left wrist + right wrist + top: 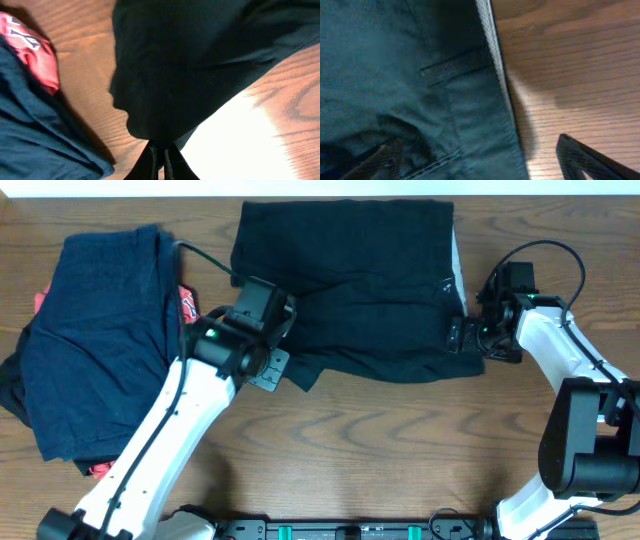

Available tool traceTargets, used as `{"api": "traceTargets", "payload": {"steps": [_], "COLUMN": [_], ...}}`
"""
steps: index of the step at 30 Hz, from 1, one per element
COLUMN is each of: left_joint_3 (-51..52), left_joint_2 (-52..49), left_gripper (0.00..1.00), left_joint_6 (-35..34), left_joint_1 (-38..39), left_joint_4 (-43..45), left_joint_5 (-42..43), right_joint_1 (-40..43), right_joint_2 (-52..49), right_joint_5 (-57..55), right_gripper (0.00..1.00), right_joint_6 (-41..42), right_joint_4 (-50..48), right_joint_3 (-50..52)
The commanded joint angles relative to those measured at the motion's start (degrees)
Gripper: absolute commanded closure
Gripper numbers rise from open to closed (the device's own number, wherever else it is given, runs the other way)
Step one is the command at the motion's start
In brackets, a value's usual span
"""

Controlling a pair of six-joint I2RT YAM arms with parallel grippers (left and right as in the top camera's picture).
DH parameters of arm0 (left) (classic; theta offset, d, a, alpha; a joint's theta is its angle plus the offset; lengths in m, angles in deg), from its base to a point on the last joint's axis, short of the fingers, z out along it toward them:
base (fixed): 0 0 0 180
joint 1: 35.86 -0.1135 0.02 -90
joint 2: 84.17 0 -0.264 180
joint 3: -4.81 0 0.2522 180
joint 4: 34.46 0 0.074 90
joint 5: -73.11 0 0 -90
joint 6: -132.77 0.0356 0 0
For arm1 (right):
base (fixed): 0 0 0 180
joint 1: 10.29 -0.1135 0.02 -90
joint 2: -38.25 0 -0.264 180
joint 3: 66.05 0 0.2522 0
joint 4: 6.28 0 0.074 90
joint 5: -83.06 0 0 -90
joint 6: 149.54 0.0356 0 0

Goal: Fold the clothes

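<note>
We fear a skewed fold: left claw [160, 154] pinches the soft black shorts [350, 270], right claw [477, 152] gapes open.

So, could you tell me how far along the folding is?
Done, it seems: navy garment stacked over the red-orange garment at left. In hand: left gripper, jaws shut, pinches a near corner of the black shorts; right gripper straddles their right edge, jaws open. Left: folding those shorts, now partly lifted.

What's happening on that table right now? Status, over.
Left gripper shut on black shorts, near corner. Right gripper open, straddling their right edge. Navy garment, red garment piled left, nothing in the way.
</note>
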Motion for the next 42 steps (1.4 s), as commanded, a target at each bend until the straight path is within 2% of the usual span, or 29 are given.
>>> {"api": "traceTargets", "payload": {"steps": [1, 4, 10, 14, 19, 23, 28, 32, 34, 38, 42], "left_joint_3": [-0.68, -0.57, -0.57, -0.48, -0.46, -0.46, -0.46, -0.46, -0.46, -0.46, -0.66], "left_joint_2": [0.20, -1.05, -4.42, -6.32, -7.50, -7.76, -7.76, -7.76, -7.76, -7.76, -7.43], "left_gripper": [0.94, 0.94, 0.94, 0.94, 0.94, 0.94, 0.94, 0.94, 0.94, 0.94, 0.94], "left_joint_6": [-0.76, -4.17, -7.52, -10.01, -10.03, -10.21, -10.86, -12.15, -12.13, -12.13, -12.37], "left_joint_1": [-0.31, -0.28, -0.28, -0.28, -0.28, -0.28, -0.28, -0.28, -0.28, -0.31, -0.31], "left_joint_4": [0.26, 1.38, 1.55, 1.60, 2.19, 2.86, 4.15, 4.63, 4.61, 4.90, 5.22], "left_joint_5": [-2.05, -1.99, -1.84, -1.86, -1.86, -1.84, -1.86, -1.81, -1.81, -1.84, -2.54], "right_joint_1": [1.22, 1.84, 1.81, 1.75, 1.07, -0.81, -3.98, -5.73, -6.08, -5.86, -4.48], "right_joint_2": [0.52, 1.66, 2.36, 2.36, 2.36, 2.32, 2.32, 2.32, 2.32, 2.36, 3.74], "right_joint_5": [5.57, 9.14, 8.04, 1.88, -1.05, -7.85, -8.35, -8.37, -8.66, -9.51, -12.22], "right_gripper": [0.17, 0.17, 0.14, 0.10, 0.09, 0.07, 0.08, 0.20, 0.39, 0.97, 0.99], "right_joint_6": [-0.13, -0.17, -0.37, 6.27, 10.27, 12.17, 15.34, 15.82, 15.78, 15.78, 14.71], "right_joint_4": [0.57, 2.21, 8.13, 11.74, 13.07, 9.22, 1.29, -0.81, -0.39, -0.09, 0.90], "right_joint_3": [-0.20, -0.20, 0.09, 0.13, 0.15, 1.42, 6.14, 8.26, 8.37, 8.37, 7.54]}}
